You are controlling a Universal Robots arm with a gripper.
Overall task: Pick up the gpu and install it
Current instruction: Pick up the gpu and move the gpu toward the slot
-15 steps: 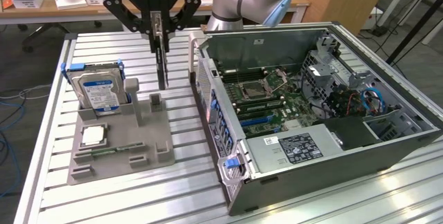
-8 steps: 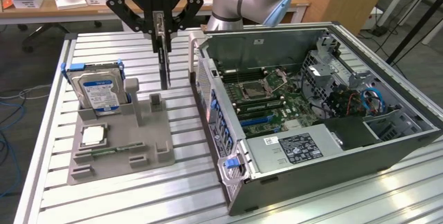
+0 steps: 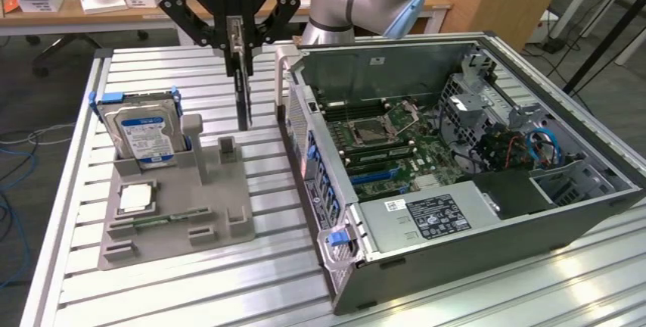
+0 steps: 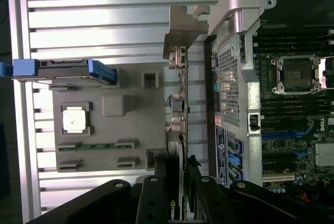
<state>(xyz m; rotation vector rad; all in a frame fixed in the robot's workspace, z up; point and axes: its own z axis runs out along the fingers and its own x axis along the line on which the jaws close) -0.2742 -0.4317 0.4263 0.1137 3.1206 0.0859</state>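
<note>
Risk first: gpu [image 3: 243, 92] hangs long and thin below the gripper [image 3: 240, 43], pinched near its top end only. I judge a quick swing toward the case [image 3: 474, 247] could twist it in the pads or clip its bracket on the case's port-side wall. Any tilt could spoil slot alignment.

Pose: arm comes in from the case's far side, gripper pointing straight down, jaws narrow and clamped on the card.

Card is upright, just outside the case, between it and the fixture [image 3: 172, 191], touching neither.
</note>
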